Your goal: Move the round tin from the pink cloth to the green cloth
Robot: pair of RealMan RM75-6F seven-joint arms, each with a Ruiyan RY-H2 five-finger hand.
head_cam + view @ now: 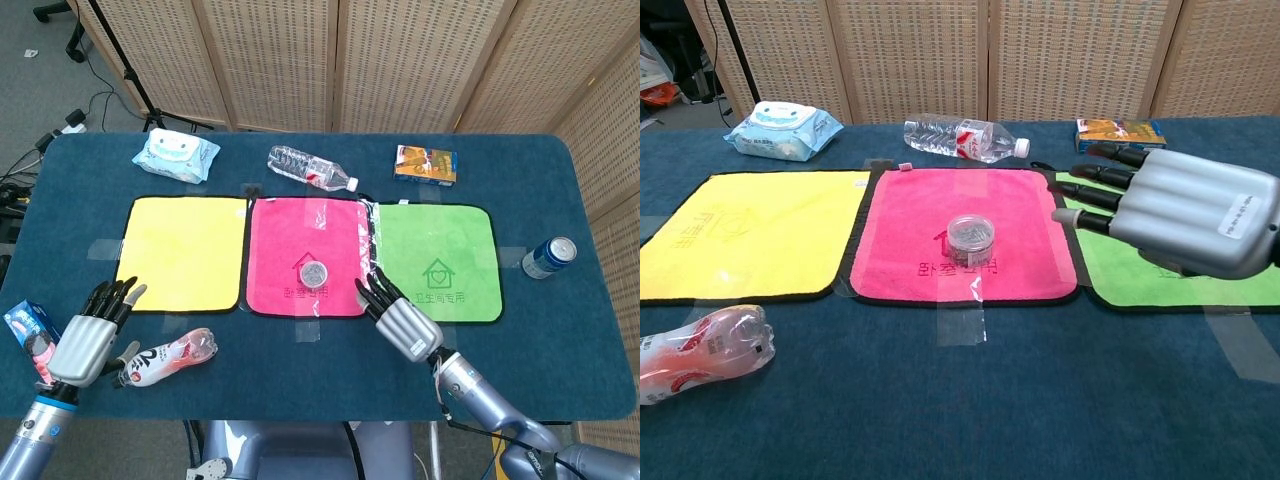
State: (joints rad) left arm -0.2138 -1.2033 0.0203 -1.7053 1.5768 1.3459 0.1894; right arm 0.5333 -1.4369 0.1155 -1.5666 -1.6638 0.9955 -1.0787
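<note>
Pink terry, taped down at its near edge so it will not slide, carries the round tin (314,271) a little below the middle of the pink cloth (283,236), upright with its clear lid up. To its right, edge to edge, lies the green cloth (455,245), the place it must go; to its left, the yellow cloth (185,250). The right hand (398,318) hovers palm-down at the seam between pink and green, fingers straight and spread with nothing in them, fingertips aimed toward the tin but apart from it. That reads as an approach from the side nearest the goal, leaving a short carry. The left hand (85,338) rests off the yellow cloth's near corner, fingers extended, empty, just beside a crushed plastic bottle (165,360) on the blue surface (90,190). Next, I judge, the right hand must come over the tin and close around its low wall.
</note>
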